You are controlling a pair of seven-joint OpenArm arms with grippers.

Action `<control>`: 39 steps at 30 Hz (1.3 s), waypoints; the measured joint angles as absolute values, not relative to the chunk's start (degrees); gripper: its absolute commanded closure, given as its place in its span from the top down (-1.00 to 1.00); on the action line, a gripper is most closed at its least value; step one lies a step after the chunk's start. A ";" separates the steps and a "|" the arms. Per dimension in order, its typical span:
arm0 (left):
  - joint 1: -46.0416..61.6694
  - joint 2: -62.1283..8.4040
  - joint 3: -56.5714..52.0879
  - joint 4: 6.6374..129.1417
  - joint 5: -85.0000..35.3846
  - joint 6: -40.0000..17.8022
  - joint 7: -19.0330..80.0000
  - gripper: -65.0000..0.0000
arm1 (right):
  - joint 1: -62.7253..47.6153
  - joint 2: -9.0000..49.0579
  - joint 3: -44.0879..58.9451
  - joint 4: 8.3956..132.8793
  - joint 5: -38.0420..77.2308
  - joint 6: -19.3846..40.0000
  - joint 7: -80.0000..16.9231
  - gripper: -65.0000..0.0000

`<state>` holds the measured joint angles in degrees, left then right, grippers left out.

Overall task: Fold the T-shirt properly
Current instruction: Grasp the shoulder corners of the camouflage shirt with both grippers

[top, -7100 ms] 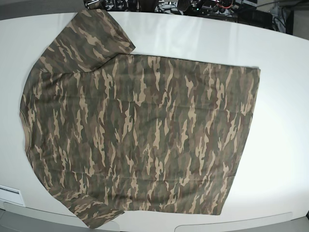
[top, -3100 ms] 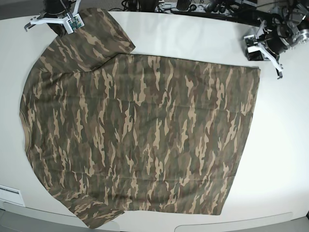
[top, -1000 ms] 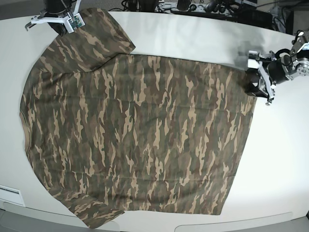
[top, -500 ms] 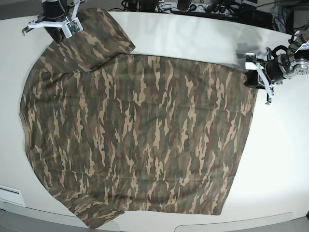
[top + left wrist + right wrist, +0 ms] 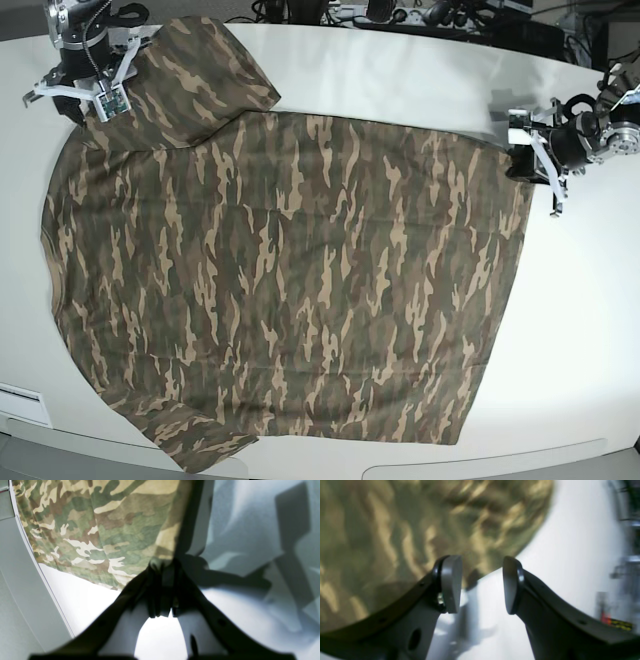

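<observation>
The T-shirt (image 5: 290, 280) lies flat across the white worktop (image 5: 400, 70). At 3 o'clock, the left tool (image 5: 163, 587) pinches its hem corner; at 10 o'clock, the right tool (image 5: 480, 585) gapes empty beside the sleeve. Judging by this, the first fold's grasping is underway; next, the right needs a grip.

Your right hand (image 5: 480, 585) shows its two grey fingertips (image 5: 451, 583) spread apart with nothing between them. Behind the left fingertip lies the blurred camouflage T-shirt (image 5: 420, 522), its curved edge running down toward that finger. The right finger sits over bare white tabletop (image 5: 565, 555).
</observation>
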<state>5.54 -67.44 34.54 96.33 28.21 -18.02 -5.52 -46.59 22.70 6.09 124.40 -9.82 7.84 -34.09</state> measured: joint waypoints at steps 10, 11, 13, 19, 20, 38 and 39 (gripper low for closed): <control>5.54 -67.44 34.54 96.33 26.76 -18.04 -5.65 -1.00 | -37.87 22.83 6.24 111.02 -8.99 9.08 -30.87 0.09; 5.54 -67.44 34.54 96.33 26.74 -18.04 -5.58 -1.00 | -37.32 22.83 6.26 110.45 -8.99 8.95 -30.61 0.09; 5.54 -67.44 34.54 96.33 26.76 -18.02 -5.63 -1.00 | -36.62 22.83 6.28 110.02 -9.15 8.99 -30.76 0.09; 5.54 -67.44 34.54 96.33 26.74 -18.04 -5.61 -1.00 | -36.56 22.79 6.15 109.86 -8.60 10.13 -31.27 -0.71; 5.54 -67.44 34.54 96.33 26.76 -18.02 -5.63 -1.00 | -36.64 22.76 6.11 109.75 -8.58 10.11 -31.77 -0.96; 6.48 -68.62 35.35 108.84 25.69 -13.45 9.32 -1.00 | -45.15 23.81 6.07 125.56 -15.29 6.94 -36.45 -1.00; 6.44 -68.97 35.35 109.82 25.71 -13.39 9.91 -1.00 | -46.00 24.21 6.07 126.45 -15.79 6.87 -36.45 -1.00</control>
